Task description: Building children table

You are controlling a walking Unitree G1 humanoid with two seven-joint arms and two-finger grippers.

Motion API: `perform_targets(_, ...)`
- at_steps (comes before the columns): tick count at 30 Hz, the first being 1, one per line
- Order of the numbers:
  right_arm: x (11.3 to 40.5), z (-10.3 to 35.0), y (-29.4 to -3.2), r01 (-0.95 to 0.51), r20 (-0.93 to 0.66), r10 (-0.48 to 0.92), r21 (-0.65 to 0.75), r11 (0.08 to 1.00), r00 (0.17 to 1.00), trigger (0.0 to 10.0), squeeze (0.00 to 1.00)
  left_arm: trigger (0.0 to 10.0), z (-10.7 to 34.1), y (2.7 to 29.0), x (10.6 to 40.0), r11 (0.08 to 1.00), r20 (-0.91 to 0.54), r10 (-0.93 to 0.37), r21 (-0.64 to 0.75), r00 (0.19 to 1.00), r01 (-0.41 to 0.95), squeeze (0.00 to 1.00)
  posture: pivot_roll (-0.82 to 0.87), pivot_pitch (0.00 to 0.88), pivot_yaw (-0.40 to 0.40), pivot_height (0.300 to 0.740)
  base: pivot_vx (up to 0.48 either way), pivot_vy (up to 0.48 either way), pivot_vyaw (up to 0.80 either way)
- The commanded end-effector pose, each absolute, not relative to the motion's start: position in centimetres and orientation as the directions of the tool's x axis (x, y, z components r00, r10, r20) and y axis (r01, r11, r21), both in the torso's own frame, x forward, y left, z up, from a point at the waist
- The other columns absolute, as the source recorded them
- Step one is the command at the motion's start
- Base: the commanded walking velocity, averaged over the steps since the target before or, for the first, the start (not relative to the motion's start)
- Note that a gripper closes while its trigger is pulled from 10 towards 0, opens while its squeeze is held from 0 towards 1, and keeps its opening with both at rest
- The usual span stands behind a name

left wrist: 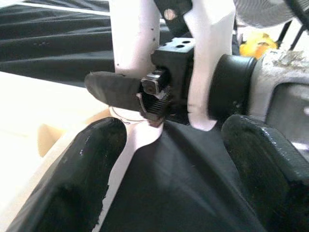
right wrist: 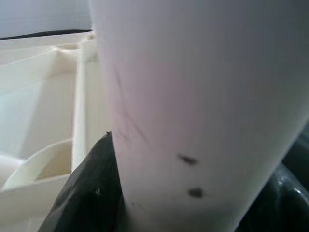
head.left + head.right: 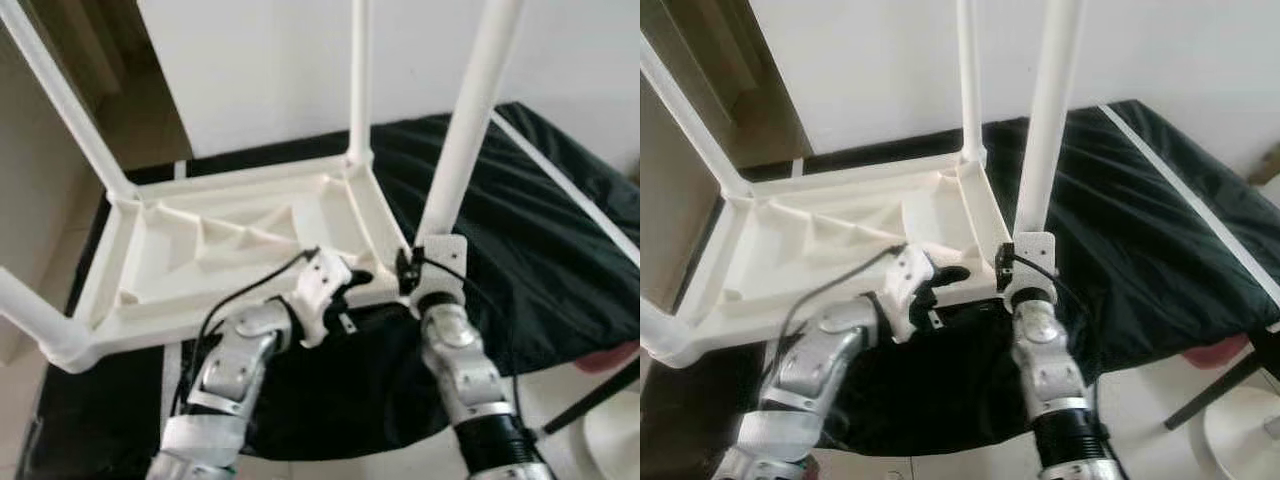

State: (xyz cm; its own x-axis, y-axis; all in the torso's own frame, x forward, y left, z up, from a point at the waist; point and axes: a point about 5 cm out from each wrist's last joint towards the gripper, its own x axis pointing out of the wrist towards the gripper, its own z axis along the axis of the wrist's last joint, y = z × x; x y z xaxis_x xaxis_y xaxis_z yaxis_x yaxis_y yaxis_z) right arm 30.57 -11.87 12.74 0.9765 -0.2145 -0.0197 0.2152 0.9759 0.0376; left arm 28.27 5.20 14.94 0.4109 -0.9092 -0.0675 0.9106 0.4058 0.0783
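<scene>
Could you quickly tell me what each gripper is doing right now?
Left gripper: open, beside the tabletop's near corner.
Right gripper: shut on the white table leg.

Soft, even daylight fills the head views, both slightly hazy and washed out. The white leg (image 2: pixel 193 106) glares pale and blurred close to the right wrist lens; the black cloth (image 3: pixel 520 230) stays dim, with faint shadows.

The upturned table (image 3: pixel 230 250) and its leg (image 3: pixel 470 110) look like smooth white plastic, the leg scuffed with dark specks. The black cloth (image 3: pixel 540 240) is matt and creased. The arms' casings shine as silver metal.
</scene>
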Motion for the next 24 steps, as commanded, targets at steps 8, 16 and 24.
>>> perform_targets(8, 29.9, 12.0, -12.7, 0.223, -0.03, -0.221, 0.074, 0.972, 0.975, 10.0, 0.0, 10.0, 15.0, 7.5, 30.2, 0.783, -0.023, -0.618, 0.07, 0.786, 0.618, 0.0, 0.02, 0.0, 0.041, 0.74, 0.0, 0.0, 0.0)
perform_targets(16, 29.8, 13.0, -12.4, 0.176, 0.036, -0.18, 0.093, 0.98, 0.983, 10.0, 1.0, 10.0, 15.6, 7.6, 30.3, 0.795, 0.023, -0.603, 0.098, 0.797, 0.598, 0.0, 0.02, 0.0, 0.037, 0.74, 0.0, 0.0, 0.0)
perform_targets(24, 29.2, 14.3, -14.5, 0.084, 0.166, -0.1, 0.105, 0.991, 0.981, 10.0, 1.0, 10.0, 16.0, 7.9, 30.1, 0.787, 0.061, -0.615, 0.103, 0.786, 0.608, 0.0, 0.01, 0.0, 0.046, 0.74, 0.0, 0.0, 0.0)
